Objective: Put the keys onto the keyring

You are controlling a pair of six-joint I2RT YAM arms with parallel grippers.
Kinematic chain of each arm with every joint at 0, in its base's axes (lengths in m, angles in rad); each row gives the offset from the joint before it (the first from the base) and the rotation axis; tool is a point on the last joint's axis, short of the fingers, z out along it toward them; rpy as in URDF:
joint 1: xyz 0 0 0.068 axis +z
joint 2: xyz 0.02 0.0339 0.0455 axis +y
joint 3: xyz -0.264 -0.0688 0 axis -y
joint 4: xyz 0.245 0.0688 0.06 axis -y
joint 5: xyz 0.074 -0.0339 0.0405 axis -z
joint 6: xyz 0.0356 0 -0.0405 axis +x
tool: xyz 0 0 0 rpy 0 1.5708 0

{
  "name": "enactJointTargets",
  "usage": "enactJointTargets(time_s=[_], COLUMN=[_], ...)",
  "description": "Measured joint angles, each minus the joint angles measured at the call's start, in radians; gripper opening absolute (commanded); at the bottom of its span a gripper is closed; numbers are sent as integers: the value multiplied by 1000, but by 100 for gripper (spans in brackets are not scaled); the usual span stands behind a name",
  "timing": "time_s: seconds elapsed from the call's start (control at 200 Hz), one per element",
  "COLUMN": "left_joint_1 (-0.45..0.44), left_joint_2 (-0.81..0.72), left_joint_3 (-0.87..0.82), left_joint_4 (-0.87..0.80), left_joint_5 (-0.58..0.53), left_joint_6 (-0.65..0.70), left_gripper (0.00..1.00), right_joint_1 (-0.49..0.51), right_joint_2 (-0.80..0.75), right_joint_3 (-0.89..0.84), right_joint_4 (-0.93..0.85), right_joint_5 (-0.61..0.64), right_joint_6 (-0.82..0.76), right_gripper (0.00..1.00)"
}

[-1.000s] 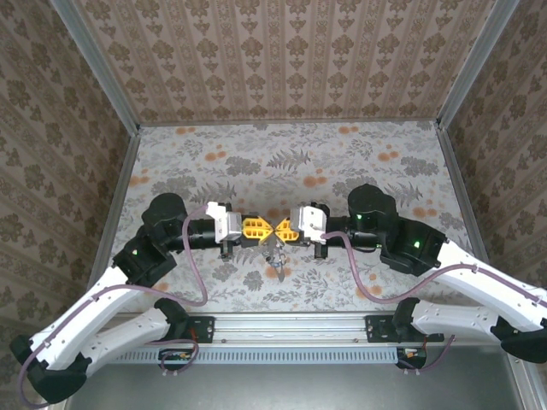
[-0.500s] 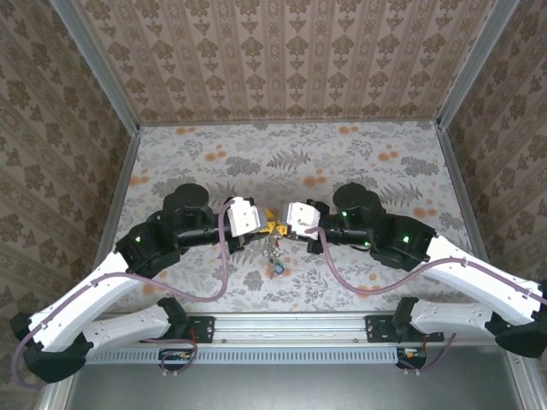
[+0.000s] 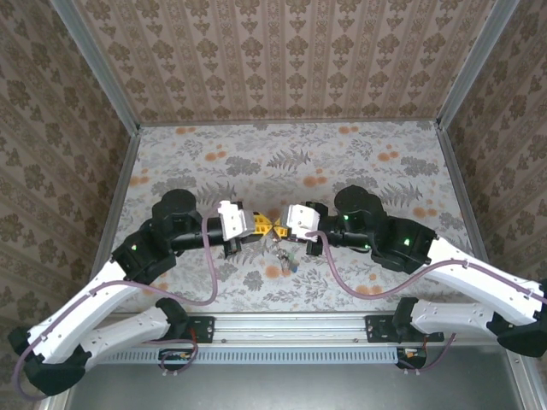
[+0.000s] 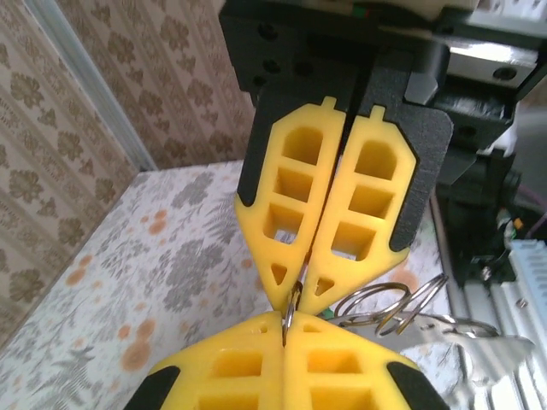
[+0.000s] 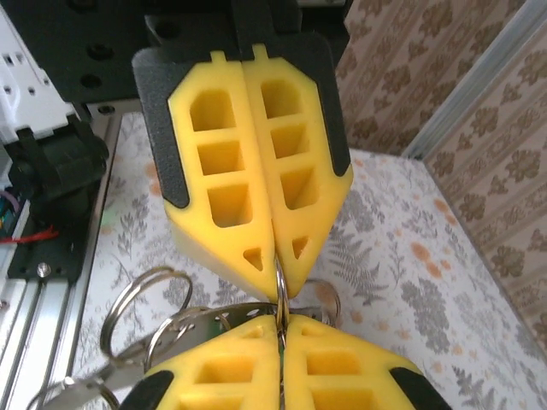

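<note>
The left gripper (image 3: 260,225) and the right gripper (image 3: 280,227) meet tip to tip above the middle of the table (image 3: 359,162), left one on the left, right one on the right, nearer the front rail (image 3: 291,325) than the back wall. The keyring (image 4: 291,305) stands between the two sets of tips, its wire caught in the closed jaws of both. A cluster of smaller rings (image 4: 389,307) and the keys (image 3: 286,256) sits just beside it on the rail side, lower than the grippers.
</note>
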Motion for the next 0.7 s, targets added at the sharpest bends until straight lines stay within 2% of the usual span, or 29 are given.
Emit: enactJointTargets(time_s=[0.215,0.25,0.305,0.44,0.545,0.615,0.7], left_joint_1=[45,55,68,86,88,81,61], left_joint_2=[-23,-29,-36,-44,-42,-28,10], left_joint_3=[-50,-61,-79,-108,-104,-70,1], left_joint_4=[130,151,186,254,246,183,74], left_joint_5=[136,153,178,214,208,175,89], left_joint_6=[-95,-109,-133,-174,-172,-151,-105], left_gripper=[0,0,0,0,0,13,20], right_joint_1=[0,0,0,0,0,2,2], right_joint_2=[-30,-30,-30,-35,-40,-33,-2], right_joint_3=[-26,-27,-31,-33,-37,-35,2], right_joint_4=[73,81,93,109,113,106,63], right_joint_5=[-58,-64,-71,-76,-67,-43,0], right_joint_6=[13,16,16,26,26,23,13], right_gripper=[15,12,0,0,0,0,0])
